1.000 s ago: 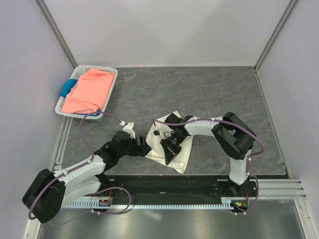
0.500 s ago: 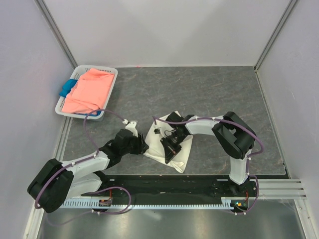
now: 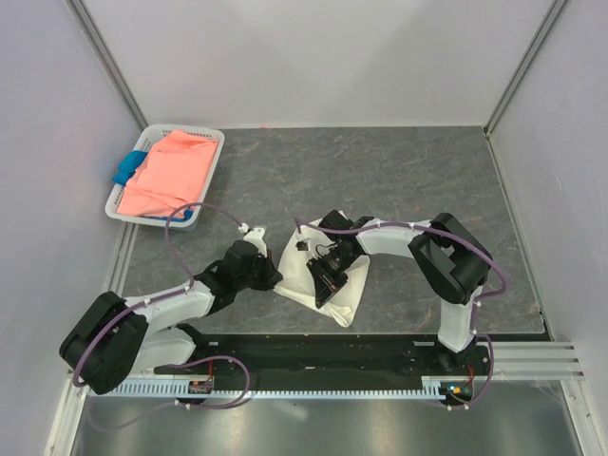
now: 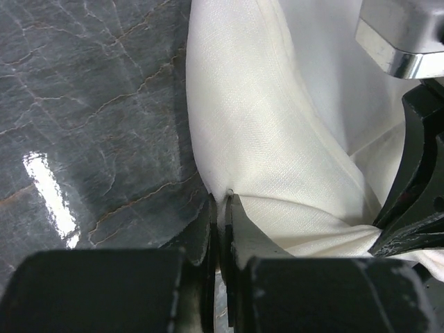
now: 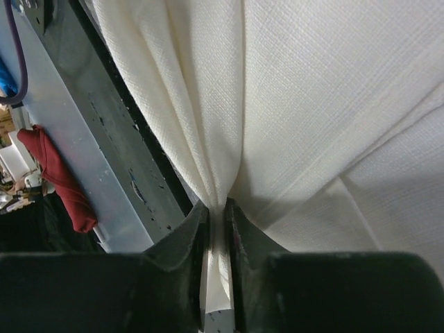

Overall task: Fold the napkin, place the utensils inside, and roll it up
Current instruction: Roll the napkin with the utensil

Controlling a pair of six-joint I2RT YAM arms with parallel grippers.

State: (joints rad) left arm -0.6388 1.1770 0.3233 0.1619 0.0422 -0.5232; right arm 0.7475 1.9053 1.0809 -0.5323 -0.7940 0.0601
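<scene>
Early: napkin point(image 3: 294, 269) looks mid-fold at lower centre, left gripper point(image 4: 222, 208) and right gripper point(image 5: 216, 222) each pinching it (utensils unseen); insertion, rolling remain.

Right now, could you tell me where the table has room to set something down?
The grey marbled tabletop is bare across its far half, from the white plastic basket to the right wall. The near centre is crowded: the left tool and right tool pinch the off-white cloth napkin there.
</scene>
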